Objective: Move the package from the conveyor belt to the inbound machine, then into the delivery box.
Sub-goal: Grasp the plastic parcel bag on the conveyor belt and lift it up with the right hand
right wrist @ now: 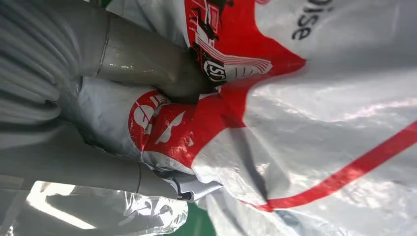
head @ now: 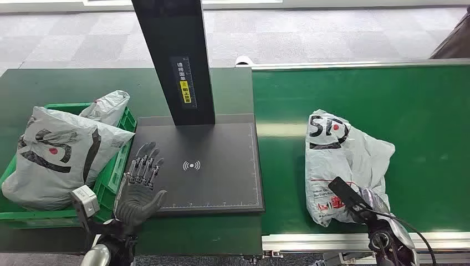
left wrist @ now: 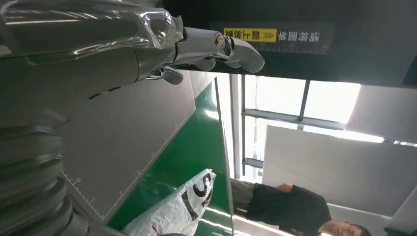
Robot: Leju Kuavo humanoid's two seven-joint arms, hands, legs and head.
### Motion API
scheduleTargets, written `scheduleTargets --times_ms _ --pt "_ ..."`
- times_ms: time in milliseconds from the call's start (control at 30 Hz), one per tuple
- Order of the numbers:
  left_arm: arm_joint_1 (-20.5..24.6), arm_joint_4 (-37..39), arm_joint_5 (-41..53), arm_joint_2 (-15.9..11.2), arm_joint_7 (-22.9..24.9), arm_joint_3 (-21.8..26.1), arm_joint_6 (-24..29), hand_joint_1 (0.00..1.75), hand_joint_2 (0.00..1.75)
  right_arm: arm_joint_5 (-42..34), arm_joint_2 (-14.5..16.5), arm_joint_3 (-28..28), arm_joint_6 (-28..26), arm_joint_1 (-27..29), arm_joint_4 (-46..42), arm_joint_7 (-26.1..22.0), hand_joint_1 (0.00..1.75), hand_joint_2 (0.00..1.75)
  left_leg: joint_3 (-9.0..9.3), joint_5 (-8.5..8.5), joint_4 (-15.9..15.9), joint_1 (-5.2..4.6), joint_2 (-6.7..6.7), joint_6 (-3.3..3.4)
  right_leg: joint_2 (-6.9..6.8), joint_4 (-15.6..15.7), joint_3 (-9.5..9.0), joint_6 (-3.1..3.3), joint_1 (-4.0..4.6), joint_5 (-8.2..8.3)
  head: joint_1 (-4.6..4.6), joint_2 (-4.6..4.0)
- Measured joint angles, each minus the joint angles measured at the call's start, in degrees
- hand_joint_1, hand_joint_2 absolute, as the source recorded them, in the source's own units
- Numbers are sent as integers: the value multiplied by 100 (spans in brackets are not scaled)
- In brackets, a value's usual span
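Observation:
A white plastic package (head: 343, 160) with black and red print lies on the green conveyor belt (head: 421, 111). My right hand (head: 368, 202) is at its near end. In the right wrist view the thumb (right wrist: 147, 59) and a finger (right wrist: 74, 167) pinch a fold of the package (right wrist: 319, 113) between them. My left hand (head: 141, 185) is open, fingers spread, over the left edge of the inbound machine's black scan pad (head: 216, 166). The left wrist view shows its fingers (left wrist: 211, 46) above the pad (left wrist: 128, 142), with the package (left wrist: 182, 206) farther off.
The machine's black post (head: 177, 61) rises from the back of the pad. A green crate (head: 119, 166) on my left holds two white packages (head: 55, 152). A person in dark clothes (left wrist: 295, 206) is beyond the belt. The belt's metal rail (head: 310, 241) runs along the near edge.

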State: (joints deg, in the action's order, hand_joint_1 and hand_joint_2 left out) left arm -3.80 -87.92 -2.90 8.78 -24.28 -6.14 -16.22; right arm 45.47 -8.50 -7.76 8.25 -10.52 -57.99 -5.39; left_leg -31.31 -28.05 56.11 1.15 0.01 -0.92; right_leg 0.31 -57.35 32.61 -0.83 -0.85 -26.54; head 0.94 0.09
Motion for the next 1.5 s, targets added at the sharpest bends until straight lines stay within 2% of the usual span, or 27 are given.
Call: scheduleTargets --times_ms 300,467,633,867,1100,1500 --pt "-120 -146 13 5 -99 88 -3 0 175 -401 126 9 -168 18 -342 -398 175 175 -20 1 1 -2 -4 1 -4 0 21 -1 -2 0 -1 0" --pt "-125 -154 87 9 -229 129 -44 0 175 -1397 256 -125 -412 127 -805 -1081 175 175 -24 2 2 -2 -9 1 -8 0 28 -1 -3 0 1 0" --pt "-84 -88 151 10 -353 132 -92 0 175 -2016 398 -428 -705 407 -1483 -1461 175 175 -30 1 1 -2 -12 1 -9 0 31 -1 -3 -1 0 0" --pt "-23 -10 288 10 -445 128 230 0 175 -2162 564 -683 -1092 713 -2183 -1780 175 175 -29 1 1 -2 -11 1 -9 0 31 -1 -3 -1 1 0" --pt "-20 -12 277 12 -599 127 623 0 175 -2466 705 -751 -1308 889 -2778 -2333 175 175 -29 1 1 -2 -9 1 -8 0 32 -1 -3 -1 1 0" --pt "-21 -16 262 10 -648 133 729 0 175 -2488 799 -744 -1328 949 -3081 -2477 175 175 -29 1 1 -3 -10 1 -8 0 31 -1 -3 -1 1 0"
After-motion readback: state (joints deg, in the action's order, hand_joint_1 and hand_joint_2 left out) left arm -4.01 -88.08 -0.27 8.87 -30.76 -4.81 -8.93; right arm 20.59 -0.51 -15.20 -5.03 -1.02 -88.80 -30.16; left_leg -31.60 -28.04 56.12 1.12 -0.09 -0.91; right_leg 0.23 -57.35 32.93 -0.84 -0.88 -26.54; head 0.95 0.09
